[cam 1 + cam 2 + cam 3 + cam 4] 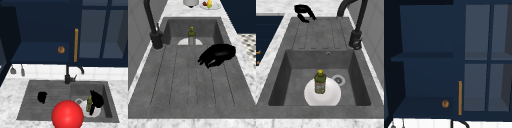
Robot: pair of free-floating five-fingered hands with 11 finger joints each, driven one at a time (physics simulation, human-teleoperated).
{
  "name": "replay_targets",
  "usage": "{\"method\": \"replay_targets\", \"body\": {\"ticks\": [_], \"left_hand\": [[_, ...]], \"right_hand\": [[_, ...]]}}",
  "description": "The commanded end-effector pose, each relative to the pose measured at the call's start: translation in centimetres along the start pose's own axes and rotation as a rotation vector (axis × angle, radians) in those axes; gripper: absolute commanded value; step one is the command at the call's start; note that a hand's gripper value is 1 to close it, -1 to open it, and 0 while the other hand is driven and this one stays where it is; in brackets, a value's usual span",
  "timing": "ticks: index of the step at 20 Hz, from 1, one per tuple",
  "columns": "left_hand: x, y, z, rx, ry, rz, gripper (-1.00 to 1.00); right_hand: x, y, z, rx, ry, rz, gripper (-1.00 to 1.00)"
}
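Observation:
My left hand [42,97] hovers over the ribbed drainboard [50,92] at the sink's left, its fingers loosely bent and holding nothing. The same hand [216,55] shows in the left side view near the drainboard's front edge, and again as the hand [304,11] at the far end in the right side view. My right hand [97,99] appears just right of a small green bottle [89,103], fingers pointing toward the back. The bottle [320,82] stands upright on a white plate [331,96] in the basin, with nothing gripping it.
A large red ball [67,115] shows close to the front camera. The black faucet [67,76] rises behind the sink. Above, an open blue cabinet holds a small brown round object [61,49] beside an orange door handle [76,45]. A fruit plate [209,4] lies on the far counter.

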Motion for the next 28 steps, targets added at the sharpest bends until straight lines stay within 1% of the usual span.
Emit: {"method": "replay_targets", "body": {"ticks": [1, 3, 4, 5, 6, 8, 9, 10, 11, 13, 14, 15, 16, 17, 18, 19, 20, 21, 23, 28], "left_hand": [[0.0, 0.0, 0.0, 0.0, 0.0, 0.0, 0.0], [0.0, 0.0, 0.0, 0.0, 0.0, 0.0, 0.0], [0.0, 0.0, 0.0, 0.0, 0.0, 0.0, 0.0], [0.0, 0.0, 0.0, 0.0, 0.0, 0.0, 0.0], [0.0, 0.0, 0.0, 0.0, 0.0, 0.0, 0.0], [0.0, 0.0, 0.0, 0.0, 0.0, 0.0, 0.0], [0.0, 0.0, 0.0, 0.0, 0.0, 0.0, 0.0], [0.0, 0.0, 0.0, 0.0, 0.0, 0.0, 0.0], [0.0, 0.0, 0.0, 0.0, 0.0, 0.0, 0.0], [0.0, 0.0, 0.0, 0.0, 0.0, 0.0, 0.0], [0.0, 0.0, 0.0, 0.0, 0.0, 0.0, 0.0], [0.0, 0.0, 0.0, 0.0, 0.0, 0.0, 0.0], [0.0, 0.0, 0.0, 0.0, 0.0, 0.0, 0.0], [0.0, 0.0, 0.0, 0.0, 0.0, 0.0, 0.0], [0.0, 0.0, 0.0, 0.0, 0.0, 0.0, 0.0], [0.0, 0.0, 0.0, 0.0, 0.0, 0.0, 0.0], [0.0, 0.0, 0.0, 0.0, 0.0, 0.0, 0.0], [0.0, 0.0, 0.0, 0.0, 0.0, 0.0, 0.0], [0.0, 0.0, 0.0, 0.0, 0.0, 0.0, 0.0], [0.0, 0.0, 0.0, 0.0, 0.0, 0.0, 0.0]], "right_hand": [[0.0, -0.3, 0.9, -0.03, -0.007, -0.002, -1.0], [0.2, -0.5, 1.0, -0.04, -0.009, -0.002, -1.0], [0.4, -1.1, 1.4, -0.058, -0.005, -0.003, -1.0], [0.6, -1.5, 2.0, -0.071, 0.006, -0.004, -1.0], [1.2, -1.7, 1.7, -0.082, 0.021, -0.005, -1.0], [2.0, -1.8, 1.7, -0.085, 0.058, -0.004, -1.0], [1.8, -1.9, 2.0, -0.08, 0.071, -0.014, -1.0], [2.1, -2.1, 2.2, -0.086, 0.074, -0.015, -1.0], [2.2, -2.2, 2.6, -0.092, 0.077, -0.005, -1.0], [2.1, -3.2, 3.2, -0.094, 0.118, -0.007, -1.0], [2.3, -3.5, 3.3, -0.097, 0.125, 0.027, -1.0], [2.6, -4.0, 3.3, -0.097, 0.13, 0.029, -1.0], [2.5, -4.3, 3.0, -0.085, 0.155, 0.028, -1.0], [2.6, -4.8, 3.1, -0.088, 0.169, 0.033, -1.0], [3.3, -5.6, 3.2, -0.097, 0.183, 0.024, -1.0], [3.6, -6.1, 3.3, -0.107, 0.208, -0.009, -1.0], [3.7, -6.6, 3.4, -0.117, 0.233, -0.012, -1.0], [4.1, -7.3, 3.5, -0.144, 0.239, -0.022, -1.0], [4.2, -7.3, 3.6, -0.175, 0.254, -0.066, -1.0], [4.8, -8.5, 3.5, -0.267, 0.306, -0.119, -1.0]]}}
